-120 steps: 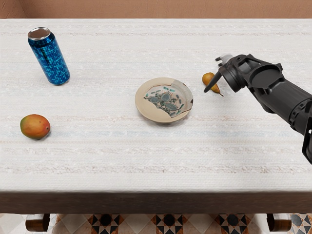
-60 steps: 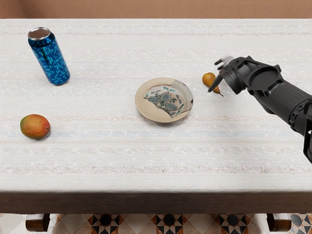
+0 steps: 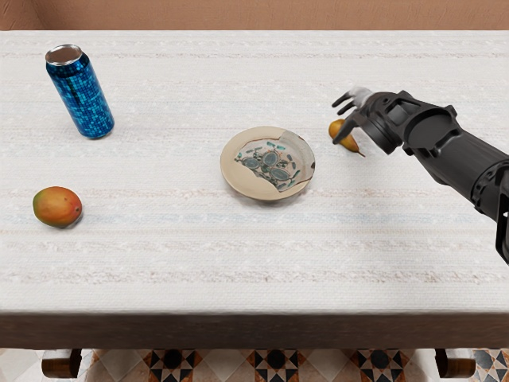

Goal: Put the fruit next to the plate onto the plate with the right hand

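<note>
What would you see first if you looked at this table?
The black right hand reaches in from the right, fingers spread over a small pear. Just left of it, in the middle of the table, sits a patterned plate. A shiny blue can stands at the far left, with a mango nearer the front.

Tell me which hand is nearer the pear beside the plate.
Right. The right hand hovers at the pear, fingers spread over its right side, with no closed grip visible. The left hand is not in view.
</note>
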Tool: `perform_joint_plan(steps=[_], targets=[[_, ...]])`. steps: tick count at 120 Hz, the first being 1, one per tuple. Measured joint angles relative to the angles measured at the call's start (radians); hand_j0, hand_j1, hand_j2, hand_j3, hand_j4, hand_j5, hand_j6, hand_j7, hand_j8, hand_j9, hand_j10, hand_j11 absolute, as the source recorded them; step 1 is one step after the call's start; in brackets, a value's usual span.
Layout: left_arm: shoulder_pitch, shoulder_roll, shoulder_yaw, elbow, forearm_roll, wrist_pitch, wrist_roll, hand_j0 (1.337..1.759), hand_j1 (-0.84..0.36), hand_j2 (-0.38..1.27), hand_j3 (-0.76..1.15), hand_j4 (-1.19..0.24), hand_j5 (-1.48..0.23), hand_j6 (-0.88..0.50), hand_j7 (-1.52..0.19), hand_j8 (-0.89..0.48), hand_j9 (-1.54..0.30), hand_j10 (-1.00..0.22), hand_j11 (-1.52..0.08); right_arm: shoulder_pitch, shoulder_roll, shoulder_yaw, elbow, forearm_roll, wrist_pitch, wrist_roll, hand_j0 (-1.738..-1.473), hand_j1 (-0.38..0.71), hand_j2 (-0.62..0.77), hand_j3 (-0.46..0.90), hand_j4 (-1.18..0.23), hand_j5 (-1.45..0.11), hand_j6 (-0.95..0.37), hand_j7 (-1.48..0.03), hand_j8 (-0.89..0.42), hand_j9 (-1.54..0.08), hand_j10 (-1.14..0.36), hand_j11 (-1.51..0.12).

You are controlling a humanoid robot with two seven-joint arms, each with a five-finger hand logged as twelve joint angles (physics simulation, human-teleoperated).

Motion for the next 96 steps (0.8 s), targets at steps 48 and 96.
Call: perform_joint_plan(steps=[48,96], targets=[[0.0,0.0,0.0,0.0,0.0,0.0,0.0,1.658,0.32,0.0,0.0,-0.02,-0.03,-0.02,-0.03,-0.02,-0.03,-0.02,-0.03,-0.003,0.0,-0.012,-0.001,-0.005,0.042,0.007,-1.658,0.08,-0.07,0.0,-0.37,-0.47,-0.36,-0.47,-0.38,-0.47,-0.36,-0.47],[0.0,0.0,0.0,0.0,0.0,0.0,0.0,1.658,0.32,0.0,0.0,-0.02,-0.03,-0.02,-0.03,-0.02,-0.03,-0.02,-0.03,-0.007,0.0,-0.09,0.003,-0.009,0.035,0.005,-1.658,0.11,-0.08,0.0,-0.39,-0.5,-0.39,-0.5,-0.39,-0.5,-0.39,-0.5]])
